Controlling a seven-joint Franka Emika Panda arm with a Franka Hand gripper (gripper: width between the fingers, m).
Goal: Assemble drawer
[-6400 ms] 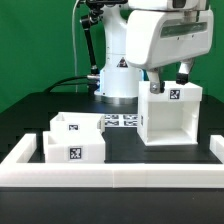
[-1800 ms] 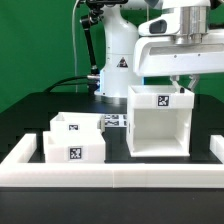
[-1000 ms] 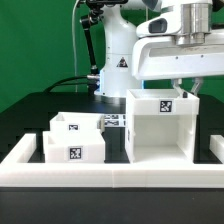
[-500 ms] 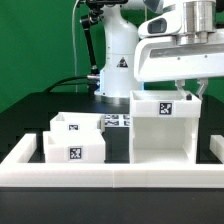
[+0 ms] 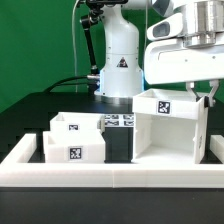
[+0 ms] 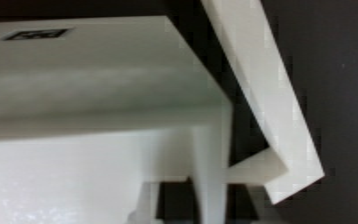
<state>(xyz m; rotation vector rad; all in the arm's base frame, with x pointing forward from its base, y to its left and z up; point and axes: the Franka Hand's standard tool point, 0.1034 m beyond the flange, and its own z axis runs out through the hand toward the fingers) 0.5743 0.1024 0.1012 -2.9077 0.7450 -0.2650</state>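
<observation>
The drawer case (image 5: 170, 130) is located at the exterior view's right of the small drawer box (image 5: 72, 143), open side forward. The tool (image 5: 190, 90) is positioned at the case's top panel. Its opening width is very small.

White arm (image 5: 122, 45) with rounded shells and dark seams at the joints. Black cables (image 5: 87, 45) beside the pedestal, small black triangle mark (image 5: 120, 66) on the pedestal. Large boxy white wrist housing (image 5: 185, 58)
</observation>
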